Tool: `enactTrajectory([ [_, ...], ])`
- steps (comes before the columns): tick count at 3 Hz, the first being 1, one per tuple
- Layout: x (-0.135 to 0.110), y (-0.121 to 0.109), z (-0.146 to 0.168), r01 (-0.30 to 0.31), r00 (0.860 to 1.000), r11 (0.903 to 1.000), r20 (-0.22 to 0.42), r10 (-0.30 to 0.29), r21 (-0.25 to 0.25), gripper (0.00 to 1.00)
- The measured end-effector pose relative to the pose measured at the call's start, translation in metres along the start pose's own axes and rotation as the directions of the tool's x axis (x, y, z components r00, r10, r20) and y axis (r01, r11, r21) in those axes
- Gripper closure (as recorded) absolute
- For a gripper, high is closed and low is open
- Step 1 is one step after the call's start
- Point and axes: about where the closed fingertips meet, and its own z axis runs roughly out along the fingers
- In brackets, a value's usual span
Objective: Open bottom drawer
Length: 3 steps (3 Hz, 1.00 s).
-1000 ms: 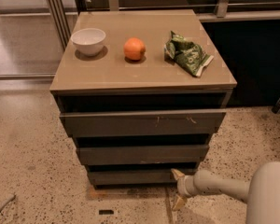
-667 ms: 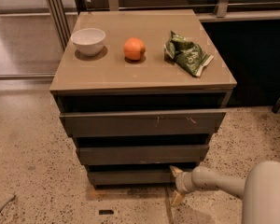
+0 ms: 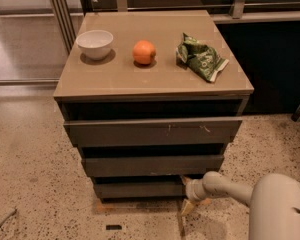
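The robot's gripper [image 3: 187, 190] is pressing in at the right end of the bottom drawer [image 3: 140, 189], having crept a little to the left and slightly upward over the past second, so that it is now sitting against the front's upper right corner rather than hanging just off it. The claw is spread wide open, not pinched together. The drawer itself is looking unmoved so far, its front lying in the same place as a second ago, which suggests the arm is only now taking its purchase and the pull is not yet beginning. The drawer is stretching away to the gripper's left, low in the cabinet [image 3: 65, 99] and just above the speckled floor [image 3: 35, 194]; its long axis is running level from left to right, and its flat face is pointing out toward the camera, the way it would likely be sliding. Just above the gripper the middle drawer [image 3: 152, 165] is sitting, and above that the scratched top drawer [image 3: 152, 132]. Well above, on the cabinet's top, a white bowl [image 3: 95, 43], an orange [image 3: 144, 52] and a green snack bag [image 3: 200, 58] are resting, untouched.
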Motion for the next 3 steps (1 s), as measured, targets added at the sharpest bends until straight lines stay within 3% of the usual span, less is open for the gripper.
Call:
enactTrajectory([
  [2, 0.017, -0.013, 0.039, -0.060, 0.998, 0.9966, 0.020, 0.061, -0.055, 0.00],
  [3, 0.018, -0.014, 0.039, -0.061, 0.998, 0.9966, 0.020, 0.063, -0.055, 0.00],
])
